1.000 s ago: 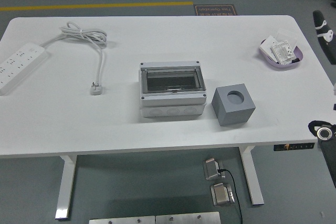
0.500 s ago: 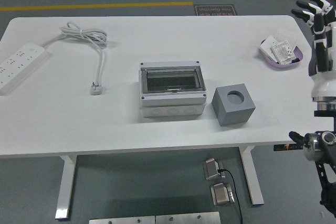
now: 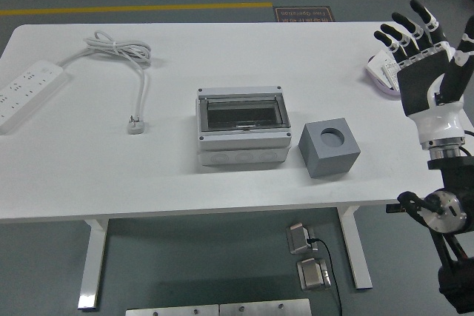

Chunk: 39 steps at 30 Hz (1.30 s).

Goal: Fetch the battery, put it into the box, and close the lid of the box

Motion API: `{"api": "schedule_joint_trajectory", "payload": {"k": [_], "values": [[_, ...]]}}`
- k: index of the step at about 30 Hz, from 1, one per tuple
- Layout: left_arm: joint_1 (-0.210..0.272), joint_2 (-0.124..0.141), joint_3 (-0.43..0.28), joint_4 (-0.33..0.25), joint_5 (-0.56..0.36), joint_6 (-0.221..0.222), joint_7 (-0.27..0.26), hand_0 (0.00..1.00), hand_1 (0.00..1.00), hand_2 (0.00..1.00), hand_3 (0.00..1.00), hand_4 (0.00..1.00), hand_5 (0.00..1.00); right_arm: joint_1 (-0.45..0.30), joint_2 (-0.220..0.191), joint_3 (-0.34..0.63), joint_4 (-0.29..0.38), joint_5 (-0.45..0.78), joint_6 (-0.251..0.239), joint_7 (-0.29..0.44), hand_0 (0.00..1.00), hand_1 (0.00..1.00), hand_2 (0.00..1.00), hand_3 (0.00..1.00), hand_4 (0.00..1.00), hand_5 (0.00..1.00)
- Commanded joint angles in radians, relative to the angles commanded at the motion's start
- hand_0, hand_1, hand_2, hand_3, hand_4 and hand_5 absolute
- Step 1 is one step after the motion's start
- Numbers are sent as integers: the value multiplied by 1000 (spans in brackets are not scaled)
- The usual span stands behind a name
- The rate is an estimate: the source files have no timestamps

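A grey box (image 3: pixel 241 138) with a clear lid (image 3: pixel 241 113) lying shut stands at the table's middle. Just right of it sits a grey cube (image 3: pixel 329 149) with a round hole in its top. At the far right edge my right hand (image 3: pixel 416 35) is raised with its fingers spread and holds nothing. It covers most of a purple tray (image 3: pixel 376 73) of white items. No battery can be made out for certain. My left arm is out of sight.
A white power strip (image 3: pixel 26 92) lies at the far left. Its coiled cable (image 3: pixel 118 48) and plug (image 3: pixel 135 125) reach toward the box. The white table (image 3: pixel 185 205) ends at the bottom; a yellow floor line runs behind it.
My right arm has moved left from the right edge. The hand now hangs with spread fingers over the purple tray. Box, cube and cable have not moved.
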Motion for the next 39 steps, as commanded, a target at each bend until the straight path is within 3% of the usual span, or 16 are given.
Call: {"api": "schedule_joint_trajectory", "payload": {"k": [5,10,11,16,17,28,39], "values": [[1,1,1,0,-2,0,1,700,692,724,797,888,581,3,-2,12,0,47,17,-13,696,636,683,762,998,992],[0,1,-3,0,0,0,2,700,692,724,797,888,581,4,-6,30,-1,-15,27,-36,696,636,683,762,998,992],[1,1,-4,0,0,0,2,701,692,723,797,888,580,4,-6,33,0,-28,27,-40,863,719,753,771,998,998],[2,1,-6,0,0,0,5,701,692,723,797,888,580,3,-9,45,3,-72,38,-58,863,719,753,771,998,998],[3,1,-6,0,0,1,5,700,693,723,797,887,580,4,-10,46,3,-76,39,-60,989,998,998,901,998,922],[5,4,-10,0,1,1,11,700,693,723,796,887,580,5,-16,61,4,-98,27,-59,989,998,998,952,998,862],[4,13,-16,0,8,0,15,699,692,723,797,887,580,11,-21,105,3,-148,-64,-55,984,998,998,968,998,812]]}}
